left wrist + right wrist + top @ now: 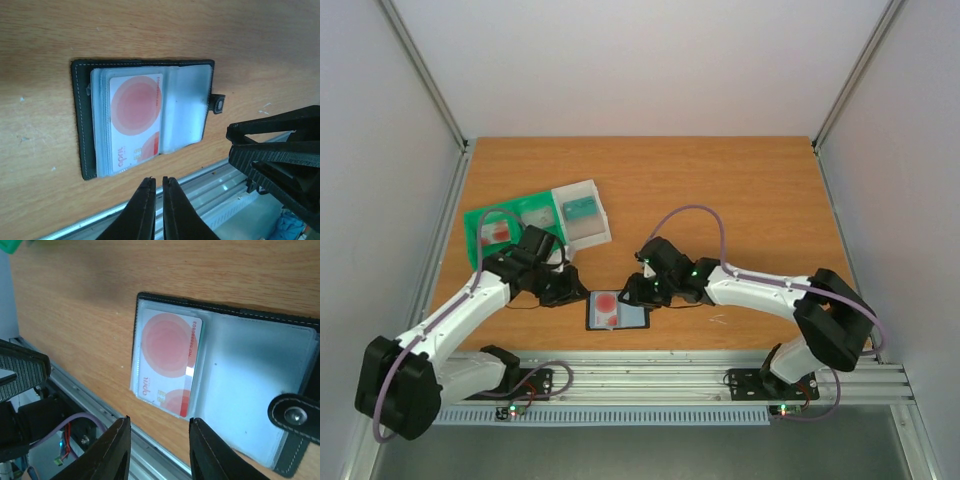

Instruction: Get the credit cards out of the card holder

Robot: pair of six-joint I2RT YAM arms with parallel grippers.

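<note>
Setting: an orange-brown wooden surface [720, 190], with two white robot arms reaching in from its near edge.

Far left, toward the back: a green compartment tray [480, 215]. One compartment holds a whitish card with red round blotches [498, 232].

Just right of the tray: a clear-white plastic box [595, 232], touching the tray's right end, with a teal card [580, 209] lying in it.

Left tool [158, 180]: its two black fingers are drawn almost together with only a slim gap. Nothing is between them. It hovers just left of the holder, above the surface.

Centre, by the near edge: the black bifold card holder [187, 110] lies open and flat. Its pale blue-grey pockets face up and its small snap tab [218, 103] sticks out on the right side.

In the holder: another whitish red-blotched card [135, 120] sits in the left pocket. The right wrist view shows a thin teal edge behind it, perhaps a second card. The right pocket looks empty.

Right tool [160, 421]: its fingers stand moderately apart and hold nothing. It is poised over the holder's far edge, just right of the card.

Progress: partly done, by my reading. Two cards lie outside the holder, and at least one is left to pull out.

Left to do: grip the pocketed card by an edge and slide it free, probably while the holder is pinned down.
</note>
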